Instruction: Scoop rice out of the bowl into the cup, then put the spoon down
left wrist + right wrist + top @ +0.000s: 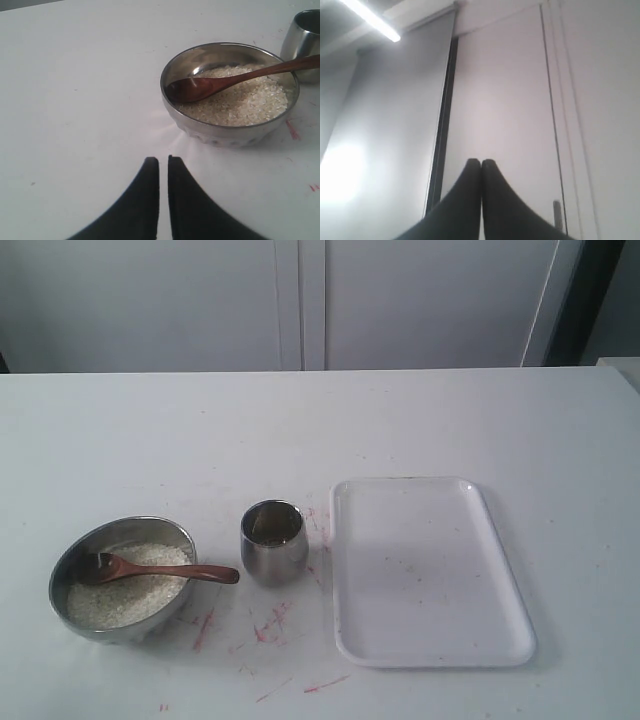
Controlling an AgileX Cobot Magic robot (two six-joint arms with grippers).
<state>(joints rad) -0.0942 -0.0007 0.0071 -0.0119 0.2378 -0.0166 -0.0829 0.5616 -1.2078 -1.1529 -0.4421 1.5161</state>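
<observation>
Wooden spoon (190,572) on rice (125,602) in bowl (135,531)

Nothing here to read. The bowl (150,526), the cup (274,556) and the white tray (430,580) bear no lettering or brand, and the red streaks (203,630) near the tabletop's (150,440) front edge are only smears, not letters or numbers.
</observation>
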